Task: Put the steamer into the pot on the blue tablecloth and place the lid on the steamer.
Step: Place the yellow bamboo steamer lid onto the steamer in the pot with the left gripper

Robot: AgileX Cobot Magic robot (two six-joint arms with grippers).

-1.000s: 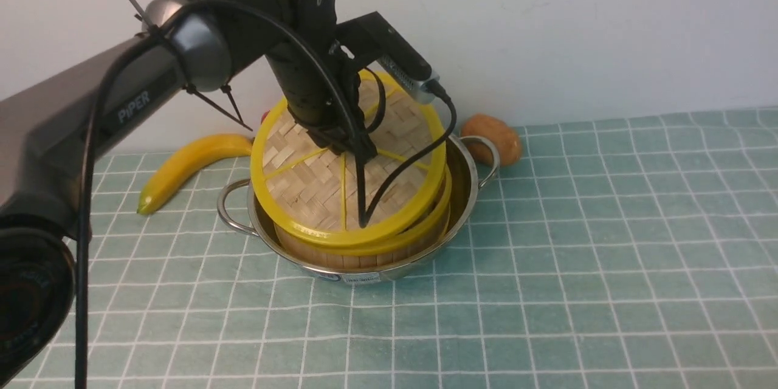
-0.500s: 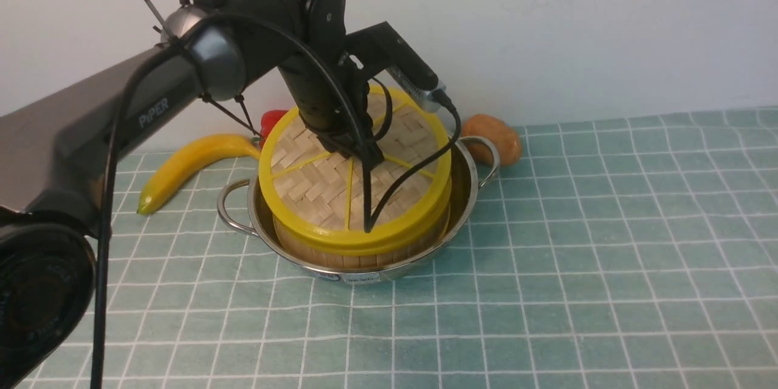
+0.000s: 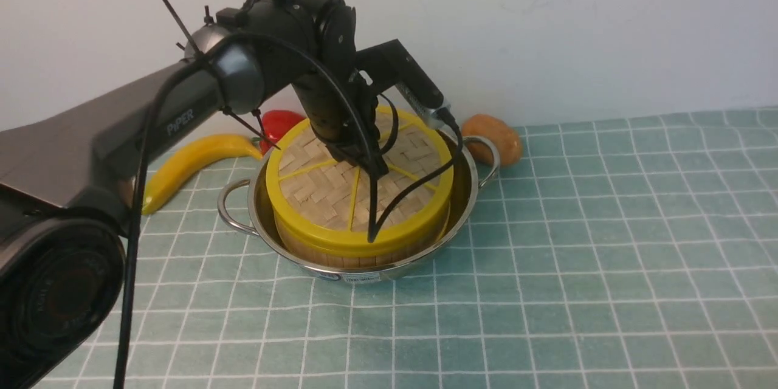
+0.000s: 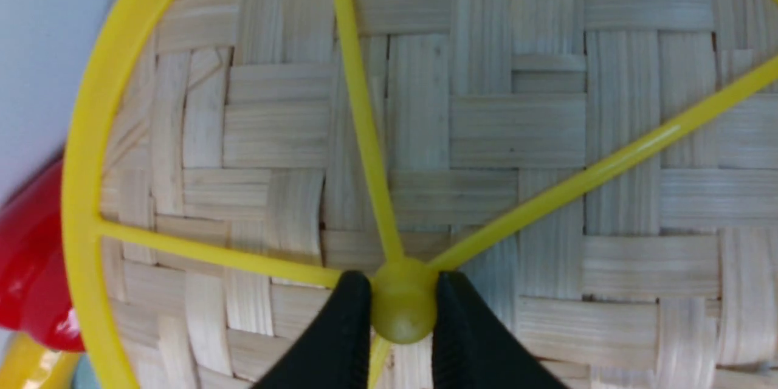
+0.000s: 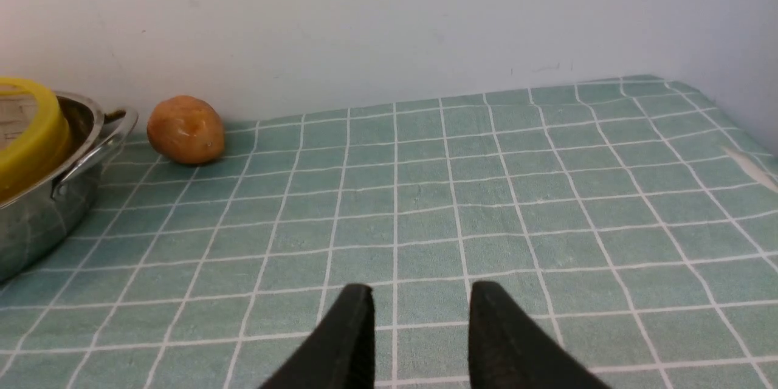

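Lid (image 3: 340, 194): seated on steamer (image 3: 316, 250) inside pot (image 3: 469, 173), on blue tablecloth (image 3: 547, 255). Left tool (image 4: 402, 292) directly above, clamped on its centre; release likely straight upward. Right tool (image 5: 419, 310) parted, empty, well apart.

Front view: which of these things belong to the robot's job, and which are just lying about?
In the job: lid, steamer, pot, blue tablecloth.
Lying about: banana, potato, red pepper-like item.

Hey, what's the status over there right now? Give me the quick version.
Left tool shut on lid hub. Right tool open, empty, over blue tablecloth. Lid sits on steamer inside pot. Nothing in the way.
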